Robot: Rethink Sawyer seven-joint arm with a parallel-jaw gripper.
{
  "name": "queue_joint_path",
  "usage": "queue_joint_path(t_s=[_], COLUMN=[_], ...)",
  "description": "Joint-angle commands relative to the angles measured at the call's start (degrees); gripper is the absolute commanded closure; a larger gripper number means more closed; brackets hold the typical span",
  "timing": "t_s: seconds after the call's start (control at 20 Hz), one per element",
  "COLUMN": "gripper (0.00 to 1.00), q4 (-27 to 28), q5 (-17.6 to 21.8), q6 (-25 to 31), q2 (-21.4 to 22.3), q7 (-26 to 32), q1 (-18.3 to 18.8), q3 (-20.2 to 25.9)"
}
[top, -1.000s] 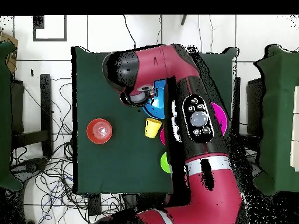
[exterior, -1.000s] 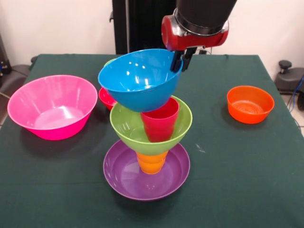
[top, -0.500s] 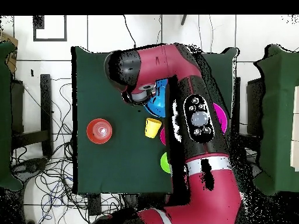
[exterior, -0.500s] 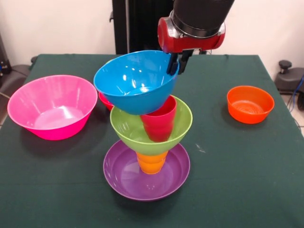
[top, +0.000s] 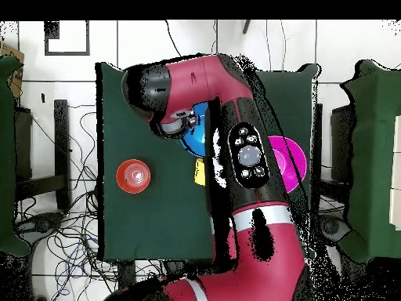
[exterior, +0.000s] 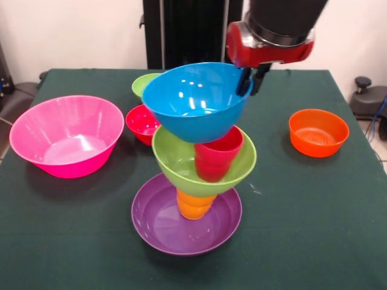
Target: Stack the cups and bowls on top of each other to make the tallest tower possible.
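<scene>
Purple bowl (exterior: pixel 158 225), orange cup (exterior: pixel 194 205), lime bowl (exterior: pixel 175 161), red cup (exterior: pixel 216 158), blue bowl (exterior: pixel 195 103), dark green table (exterior: pixel 314 217).

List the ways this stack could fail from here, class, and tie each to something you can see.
1. The gripper pinches the blue bowl by one rim; on release, the off-centre bowl may tip off the red cup.
2. The lime green bowl sits tilted on the narrow orange cup, so a nudge could topple everything.
3. A falling tower could strike the small red bowl beside it.
</scene>
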State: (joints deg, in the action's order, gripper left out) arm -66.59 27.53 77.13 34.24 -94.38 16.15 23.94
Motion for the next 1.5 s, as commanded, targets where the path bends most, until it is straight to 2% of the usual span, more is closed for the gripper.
queue_joint_path(t_s=[0.05, 0.4, 0.85, 1.1, 1.3, 1.5], gripper=[1.0, 1.0, 1.0, 1.0, 1.0, 1.0], q4=[3.05, 6.13, 1.46, 1.14, -0.9, -3.57], q5=[-0.89, -0.67, -0.28, 0.77, 0.76, 2.12], q6=[3.37, 3.71, 2.34, 1.5, 1.12, -1.19], q2=[-2.9, -4.97, -1.5, -1.4, 0.27, 1.51], q7=[-7.72, -6.48, -2.26, -0.25, 1.18, 3.53], q1=[-2.95, -3.88, -2.54, -2.18, -1.69, -0.52], q3=[-1.47, -2.98, -5.03, -5.7, -6.24, -7.36])
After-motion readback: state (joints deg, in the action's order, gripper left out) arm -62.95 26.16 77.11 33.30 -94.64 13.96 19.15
